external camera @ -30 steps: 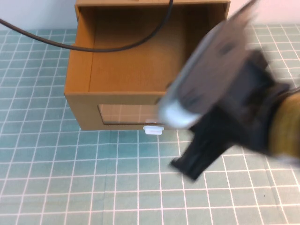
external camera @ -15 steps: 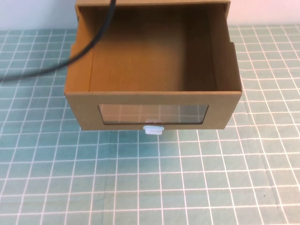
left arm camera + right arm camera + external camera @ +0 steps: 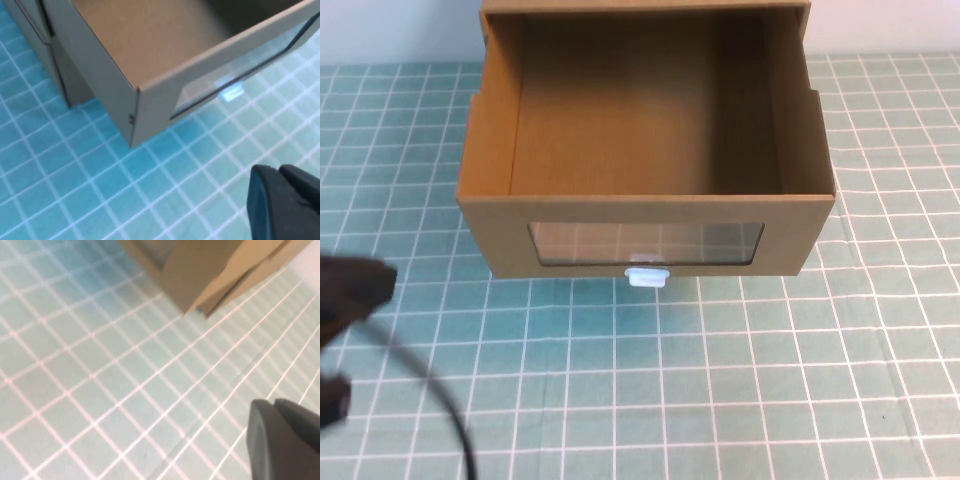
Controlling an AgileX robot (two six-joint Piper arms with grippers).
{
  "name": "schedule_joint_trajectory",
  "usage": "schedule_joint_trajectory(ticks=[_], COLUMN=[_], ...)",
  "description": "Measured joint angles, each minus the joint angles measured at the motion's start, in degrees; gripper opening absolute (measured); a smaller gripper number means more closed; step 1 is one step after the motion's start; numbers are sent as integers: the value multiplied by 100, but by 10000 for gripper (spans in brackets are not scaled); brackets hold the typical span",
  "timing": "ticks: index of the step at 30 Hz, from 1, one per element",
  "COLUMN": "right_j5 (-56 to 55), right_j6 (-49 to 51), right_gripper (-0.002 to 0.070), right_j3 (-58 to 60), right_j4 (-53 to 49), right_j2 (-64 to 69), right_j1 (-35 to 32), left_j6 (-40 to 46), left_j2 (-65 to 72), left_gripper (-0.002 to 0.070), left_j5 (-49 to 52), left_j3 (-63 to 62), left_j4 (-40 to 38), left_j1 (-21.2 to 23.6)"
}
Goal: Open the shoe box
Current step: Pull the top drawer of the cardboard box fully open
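Gone from the high view is the right arm that loomed over the shoe box (image 3: 500,235) a second ago, and the cable that crossed it has moved to the lower left; a dark, blurred part of the left arm (image 3: 348,295) now shows at the left edge, well apart from the box. High view: you see the box at the far middle of the green grid mat (image 3: 720,380), its drawer drawn towards you and bare inside, so the opening looks done. Its front wall carries a clear window (image 3: 645,243) and, below it, a small white tab (image 3: 647,275). Judge it light, stiff cardboard that slides easily. Take it by the tab or the wall's rim, never the thin window. Left wrist view: the left gripper (image 3: 278,172) hangs above the mat with its dark fingers together, holding nothing, near the box's corner (image 3: 150,105) and tab (image 3: 231,93). Right wrist view: the right gripper (image 3: 274,405) is closed and empty, clear of the box's other corner (image 3: 210,270).
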Motion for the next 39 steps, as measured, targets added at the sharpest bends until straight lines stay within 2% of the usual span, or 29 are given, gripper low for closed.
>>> schedule_joint_trajectory(ticks=[4,9,31,36,39], right_j5=[-20,-60,-60,-60,-60], right_j6=[52,66,66,66,66], right_gripper=[-13,-13,-13,-13,-13], right_j3=[401,631,642,642,642], right_j4=[0,11,11,11,11], right_j2=[-46,-46,-46,-46,-46], right_j1=[0,0,0,0,0], left_j6=[-40,-54,-56,-56,-56], left_j2=[-987,-1650,-1792,-1967,-2270], left_gripper=[-5,-5,-5,-5,-5], left_j5=[-1116,-1914,-1993,-2242,-2606], left_j3=[1181,1827,1916,1916,2053], left_j4=[-141,-117,-97,221,789], left_j1=[0,0,0,0,0])
